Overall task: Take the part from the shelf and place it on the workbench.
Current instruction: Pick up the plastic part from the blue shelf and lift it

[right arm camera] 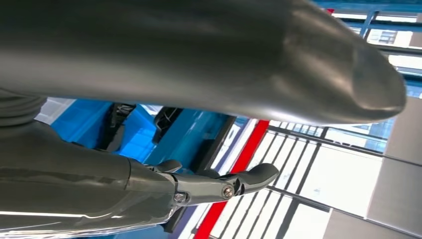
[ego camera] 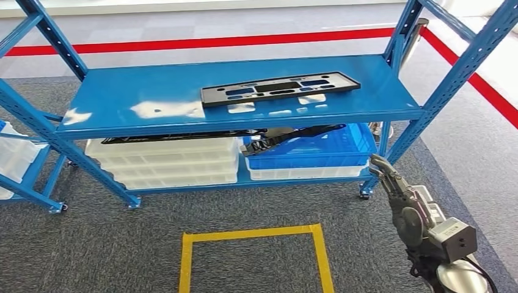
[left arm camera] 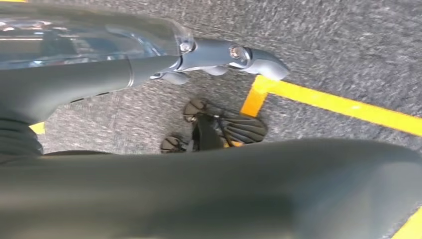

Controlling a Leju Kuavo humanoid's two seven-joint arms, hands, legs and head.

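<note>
The part [ego camera: 280, 88] is a long, flat black panel with cut-outs, lying on the top board of the blue shelf [ego camera: 153, 104], right of its middle. My right hand [ego camera: 397, 189] is raised by the shelf's front right leg, below and to the right of the part, with its fingers stretched out and holding nothing. The right wrist view has the same hand [right arm camera: 149, 184] with a straight finger [right arm camera: 249, 178] against blue shelf parts. My left hand [left arm camera: 99, 84] hangs over the grey carpet, fingers [left arm camera: 234, 55] extended and empty.
On the lower board stand stacked white bins [ego camera: 171, 162] and a blue bin [ego camera: 311, 152], with more black parts [ego camera: 287, 137] across them. A yellow taped square [ego camera: 256, 244] marks the carpet before the shelf. A red barrier belt runs behind, and another rack [ego camera: 18, 159] stands left.
</note>
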